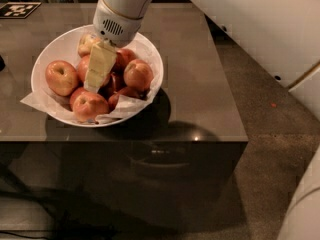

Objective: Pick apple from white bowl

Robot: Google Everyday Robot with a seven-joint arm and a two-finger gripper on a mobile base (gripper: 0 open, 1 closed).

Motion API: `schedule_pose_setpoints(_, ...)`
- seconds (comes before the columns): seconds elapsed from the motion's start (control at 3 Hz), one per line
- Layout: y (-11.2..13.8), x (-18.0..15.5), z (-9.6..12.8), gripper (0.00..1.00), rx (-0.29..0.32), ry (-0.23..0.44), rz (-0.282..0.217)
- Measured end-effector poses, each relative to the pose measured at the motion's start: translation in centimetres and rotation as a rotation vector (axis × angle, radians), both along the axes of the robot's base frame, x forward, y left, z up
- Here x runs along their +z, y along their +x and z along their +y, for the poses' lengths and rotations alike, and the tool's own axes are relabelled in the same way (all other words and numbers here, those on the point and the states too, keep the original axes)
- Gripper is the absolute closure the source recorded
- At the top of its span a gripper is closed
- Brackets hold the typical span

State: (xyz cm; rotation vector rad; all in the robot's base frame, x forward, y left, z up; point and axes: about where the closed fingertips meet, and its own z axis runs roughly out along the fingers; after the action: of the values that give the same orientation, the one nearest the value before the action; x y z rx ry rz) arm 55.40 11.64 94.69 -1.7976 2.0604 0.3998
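Observation:
The white bowl [60, 43] stands on the left part of the table, lined with crumpled white paper and holding several apples. My gripper [96, 74] reaches down into the middle of the pile from the upper right. It lies against a large orange-red apple [82, 68] that it partly hides. Other big orange-red apples lie at the left [61, 77], at the front [90, 105] and at the right [138, 74]. A paler yellow-tan apple [87, 43] lies at the back. Darker red apples [118, 83] sit under the gripper's tip.
The brown table [200, 84] has its front edge just below the bowl and its right edge near the carpeted floor [270, 134]. A black-and-white marker tag [19, 9] lies at the far left corner. My white arm [250, 29] crosses the upper right.

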Motion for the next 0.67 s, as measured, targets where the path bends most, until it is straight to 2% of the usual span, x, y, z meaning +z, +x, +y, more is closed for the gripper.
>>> schedule_pose_setpoints(0.33, 0.00, 0.00, 0.00, 0.09, 0.000, 0.000, 0.000)
schedule_pose_setpoints(0.67, 0.01, 0.00, 0.01, 0.11, 0.000, 0.000, 0.000)
